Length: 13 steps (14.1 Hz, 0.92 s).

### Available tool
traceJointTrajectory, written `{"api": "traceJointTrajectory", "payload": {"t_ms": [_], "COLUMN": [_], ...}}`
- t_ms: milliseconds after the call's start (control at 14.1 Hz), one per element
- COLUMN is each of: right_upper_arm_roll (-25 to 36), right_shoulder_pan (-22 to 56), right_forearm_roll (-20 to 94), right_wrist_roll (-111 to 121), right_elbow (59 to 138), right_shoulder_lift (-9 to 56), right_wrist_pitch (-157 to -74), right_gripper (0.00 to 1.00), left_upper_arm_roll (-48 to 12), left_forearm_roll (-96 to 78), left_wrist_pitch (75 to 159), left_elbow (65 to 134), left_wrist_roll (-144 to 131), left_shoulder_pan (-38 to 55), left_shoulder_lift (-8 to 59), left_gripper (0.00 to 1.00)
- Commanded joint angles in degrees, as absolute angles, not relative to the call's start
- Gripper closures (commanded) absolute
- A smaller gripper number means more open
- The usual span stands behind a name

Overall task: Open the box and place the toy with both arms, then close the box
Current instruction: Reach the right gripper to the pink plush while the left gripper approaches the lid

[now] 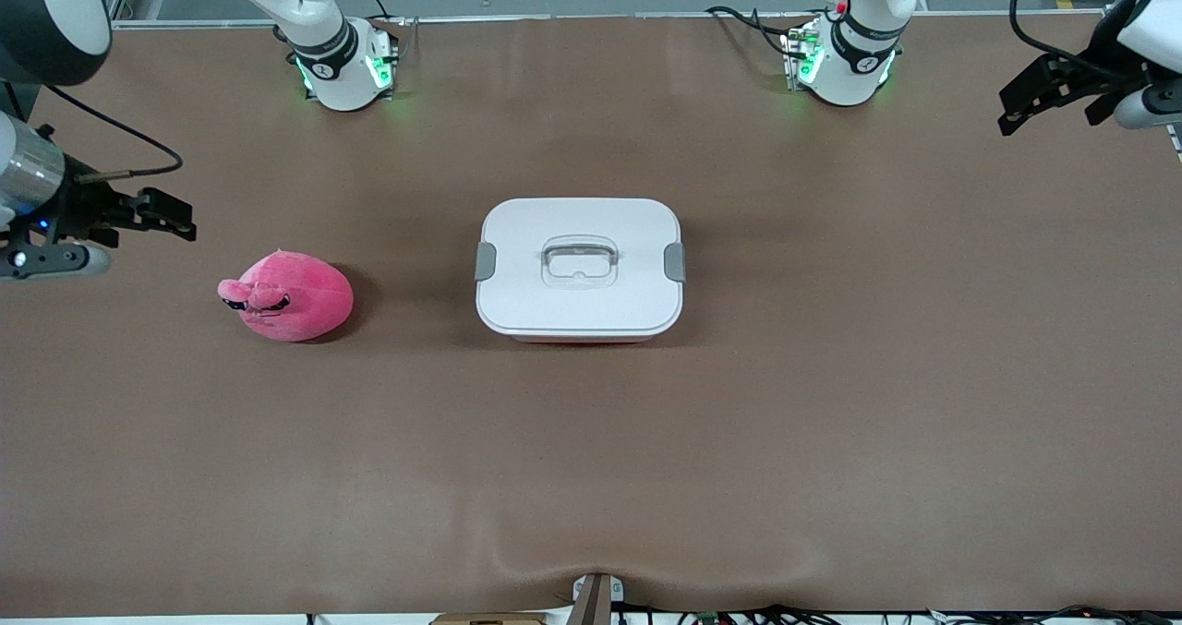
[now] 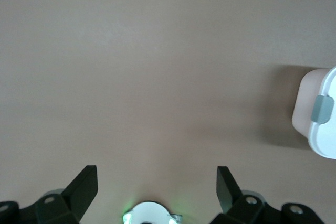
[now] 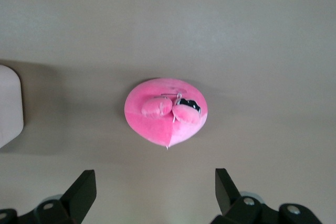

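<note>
Your left claw (image 1: 1053, 99): jaws wide, empty, up over the bench (image 1: 591, 468) at the left arm's end. Your right claw (image 1: 171, 214): jaws wide, empty, over the right arm's end, near the toy (image 1: 288, 295). Toy: on the bench, apart from the box (image 1: 580, 270). Box: mid-bench, lid on.

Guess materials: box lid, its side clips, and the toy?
Lid: smooth white plastic, matte with slight sheen. Side clips: grey, probably plastic too. Toy: pink plush fabric, soft fuzzy surface with seams. Box wall: looks like pale pink plastic.
</note>
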<state>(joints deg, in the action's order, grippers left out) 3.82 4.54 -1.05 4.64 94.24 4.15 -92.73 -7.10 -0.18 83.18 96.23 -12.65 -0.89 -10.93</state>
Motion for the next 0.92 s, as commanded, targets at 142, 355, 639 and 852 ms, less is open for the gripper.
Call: {"api": "traceJointTrajectory", "payload": {"t_ms": [142, 355, 639, 852], "right_upper_arm_roll": [3.87, 3.87, 3.87, 3.87], "right_shoulder_pan": [4.66, 5.09, 5.1, 4.83], "right_forearm_roll": [-1.58, -1.58, -1.58, -1.05], "right_wrist_roll": [6.84, 7.21, 7.12, 7.12], "right_elbow": [103.43, 106.95, 107.4, 112.93], "right_shoulder_lift": [5.61, 6.77, 10.8, 10.9], "right_wrist_pitch": [-102.2, -108.35, -111.53, -116.79], "right_gripper": [0.0, 0.0, 0.0, 0.0], "left_upper_arm_roll": [-11.41, -14.84, -20.2, -26.0], "left_forearm_roll": [-3.24, -5.1, -5.27, -5.45], "left_wrist_pitch": [83.5, 83.58, 87.34, 91.66], "left_elbow": [96.24, 95.54, 94.13, 94.13], "left_wrist_roll": [-23.8, -31.69, -43.73, -55.42], "left_shoulder_pan": [-0.79, -0.62, -0.62, -0.44], "left_shoulder_lift": [-8.27, -5.2, -1.59, 0.96], "left_gripper": [0.0, 0.0, 0.0, 0.0]}}
